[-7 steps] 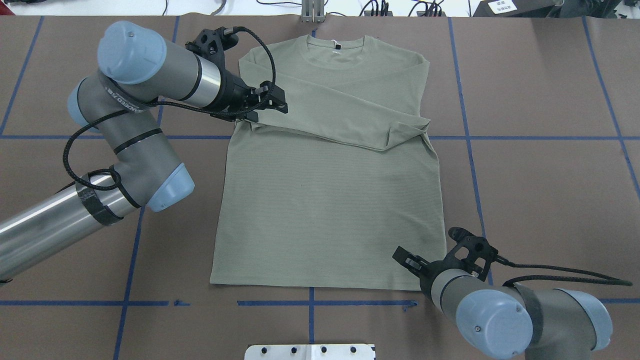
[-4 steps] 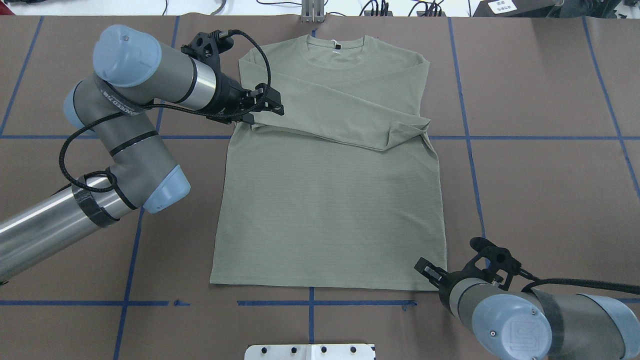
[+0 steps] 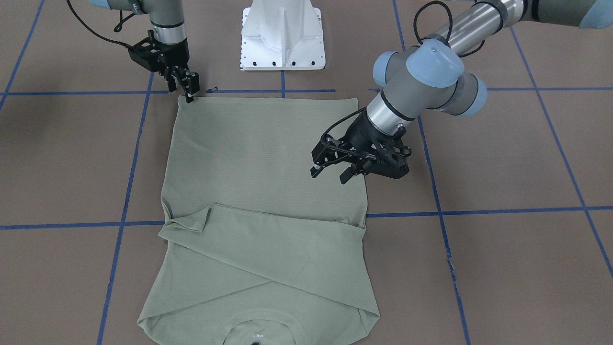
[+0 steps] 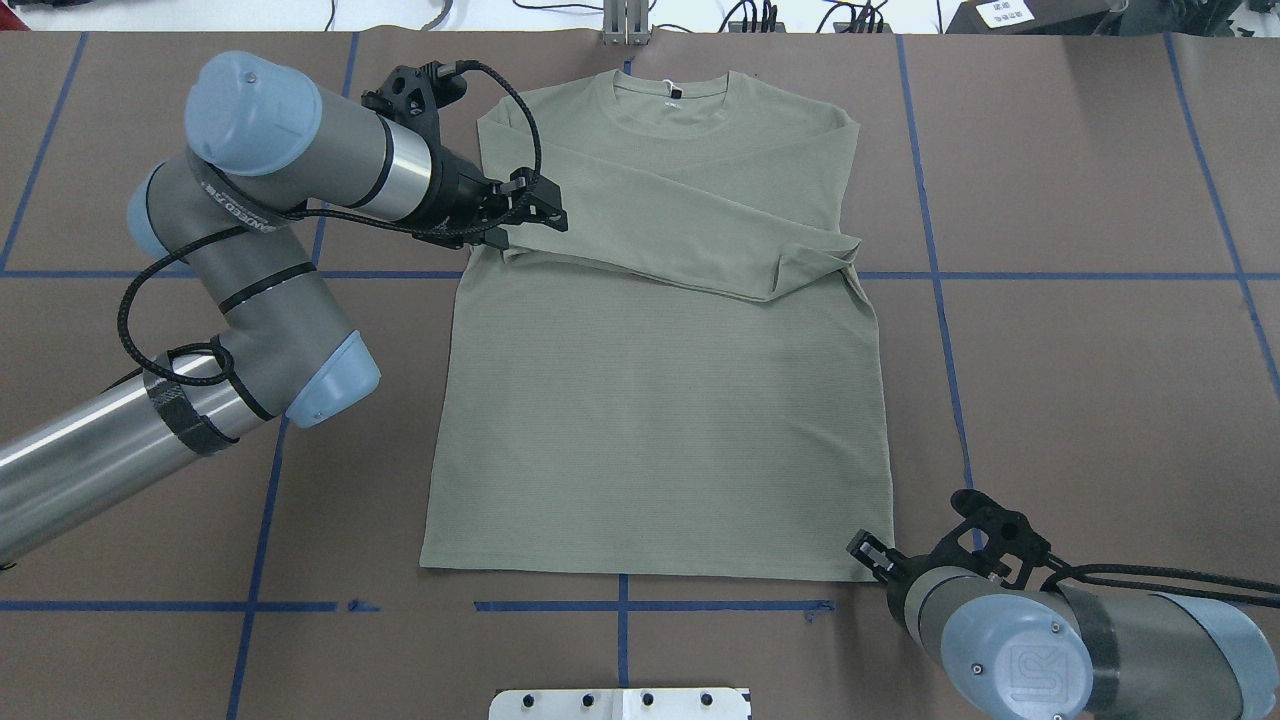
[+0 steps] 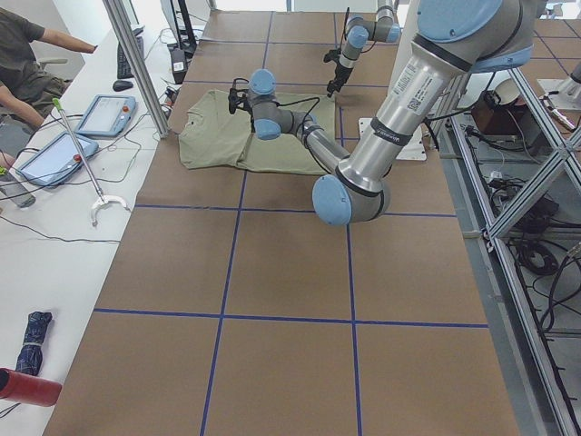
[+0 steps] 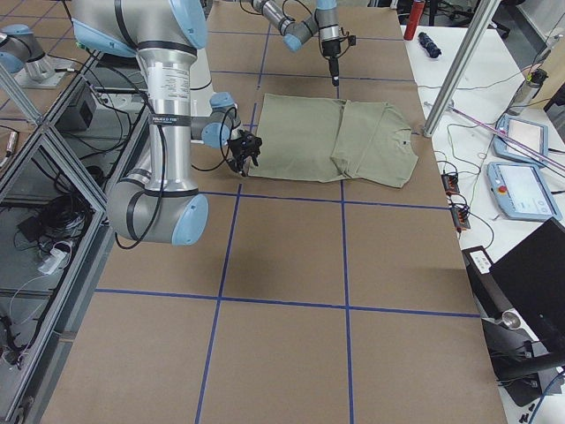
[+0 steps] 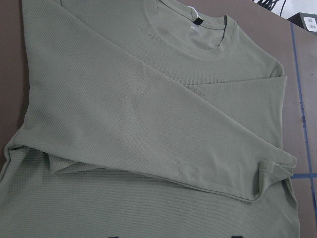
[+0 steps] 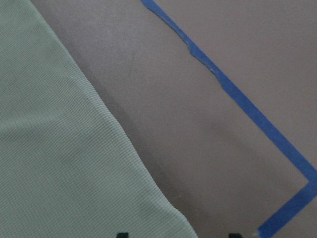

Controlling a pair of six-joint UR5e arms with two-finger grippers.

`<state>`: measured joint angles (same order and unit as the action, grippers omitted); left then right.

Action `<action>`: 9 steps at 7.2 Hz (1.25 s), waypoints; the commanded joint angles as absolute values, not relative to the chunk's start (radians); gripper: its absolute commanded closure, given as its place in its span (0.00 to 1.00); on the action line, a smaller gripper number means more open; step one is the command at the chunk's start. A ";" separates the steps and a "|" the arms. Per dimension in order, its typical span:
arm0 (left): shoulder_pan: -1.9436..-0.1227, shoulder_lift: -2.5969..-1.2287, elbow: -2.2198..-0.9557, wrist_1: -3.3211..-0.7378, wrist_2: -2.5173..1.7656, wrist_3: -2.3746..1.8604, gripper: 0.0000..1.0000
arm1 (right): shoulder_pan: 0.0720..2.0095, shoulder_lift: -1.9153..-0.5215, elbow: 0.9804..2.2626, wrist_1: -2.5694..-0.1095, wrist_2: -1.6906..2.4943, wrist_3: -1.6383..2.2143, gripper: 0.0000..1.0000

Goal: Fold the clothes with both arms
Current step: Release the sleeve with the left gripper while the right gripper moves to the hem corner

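Nearest the robot, at the counter's [image 4: 1080, 380] close edge, sits the white pedestal base [image 4: 620, 703]. Just beyond it the right gripper [image 3: 190, 95] hangs low at the near right corner of the shirt [image 4: 660, 420]. Its fingers are parted, and in the wrist view the hem corner lies between the tips. Whether they touch the cloth cannot be told. The sage-green shirt lies flat on the brown counter, hem toward the robot, across blue tape lines [image 4: 620, 640]. Farther out, the left gripper [image 3: 329, 175] hovers over the shirt's left edge with its fingers spread and nothing between them. It is just beside a sleeve [image 4: 680, 235] folded across the chest. Farthest away lies the ribbed collar [image 4: 672, 95].
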<state>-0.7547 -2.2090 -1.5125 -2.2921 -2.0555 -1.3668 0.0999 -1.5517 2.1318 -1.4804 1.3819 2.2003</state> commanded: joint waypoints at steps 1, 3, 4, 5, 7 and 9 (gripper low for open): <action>-0.755 -2.209 -1.513 -2.292 -2.054 -1.367 0.19 | 0.100 -1.549 2.131 -1.480 1.381 2.203 0.46; -0.755 -2.209 -1.513 -2.293 -2.054 -1.367 0.19 | 0.100 -1.549 2.126 -1.480 1.381 2.201 0.46; -0.755 -2.207 -1.513 -2.293 -2.056 -1.367 0.19 | 0.097 -1.549 2.123 -1.480 1.381 2.201 0.45; -0.755 -2.207 -1.513 -2.293 -2.054 -1.365 0.19 | 0.097 -1.549 2.120 -1.480 1.381 2.201 0.44; -0.755 -2.207 -1.514 -2.293 -2.054 -1.365 0.19 | 0.095 -1.548 2.112 -1.479 1.382 2.201 0.44; -0.756 -2.207 -1.516 -2.292 -2.054 -1.367 0.19 | 0.094 -1.548 2.108 -1.479 1.381 2.201 0.63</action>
<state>-0.7550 -2.2074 -1.5143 -2.2929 -2.0540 -1.3657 0.0947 -1.5481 2.1121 -1.4789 1.3816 2.2013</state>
